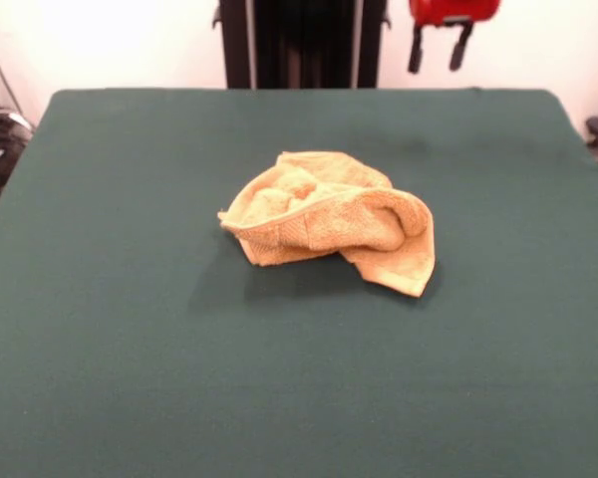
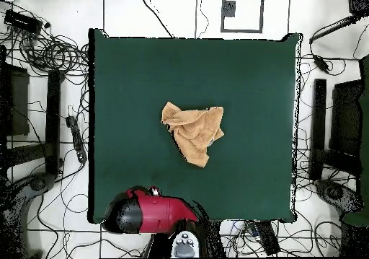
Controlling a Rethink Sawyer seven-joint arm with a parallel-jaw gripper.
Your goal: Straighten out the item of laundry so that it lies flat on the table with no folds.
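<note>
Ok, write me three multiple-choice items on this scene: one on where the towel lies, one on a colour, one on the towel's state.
1. Where does the towel lie on the table?
A. near its middle
B. hanging off an edge
C. in a corner

2. What colour is the table's cover?
A. white
B. dark green
C. red

3. What state is the towel in?
A. spread flat
B. neatly rolled
C. crumpled in a heap with folds

Answers: 1 A, the overhead view shows green cloth on every side of the towel; 2 B, both views show a dark green surface; 3 C, the front view shows layers bunched and folded over one another.
</note>
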